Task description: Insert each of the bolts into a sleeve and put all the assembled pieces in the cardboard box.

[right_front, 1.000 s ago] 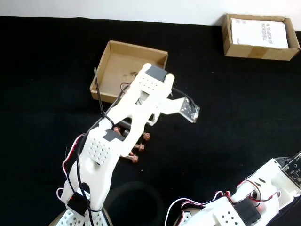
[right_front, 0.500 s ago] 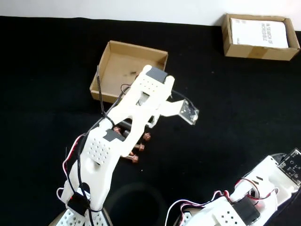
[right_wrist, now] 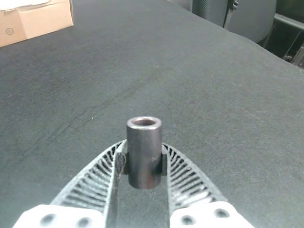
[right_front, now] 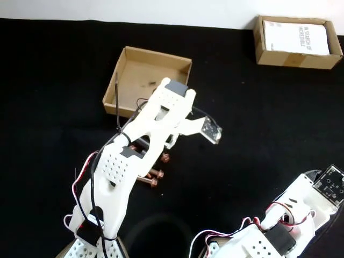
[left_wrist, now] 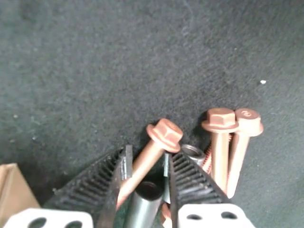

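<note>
Left jaws clenched on copper bolt point(left_wrist: 163, 136), slanted, just beside cardboard box point(right_front: 144, 75). Right jaws grasp steel sleeve point(right_wrist: 144, 153) upright, well apart from box. Risk: the slanted bolt misses the bore, jams or slips.

Coppery metal bolt point(left_wrist: 164, 135); dark metal sleeve point(right_wrist: 144, 152) (smooth, matt).

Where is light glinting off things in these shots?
High view: the strongest glint is on the shiny plate sticking out of the left arm, and the white paper in the far box looks very bright. Left wrist view: the copper bolt heads catch soft highlights. Right wrist view: the sleeve has a faint sheen on its side.
</note>
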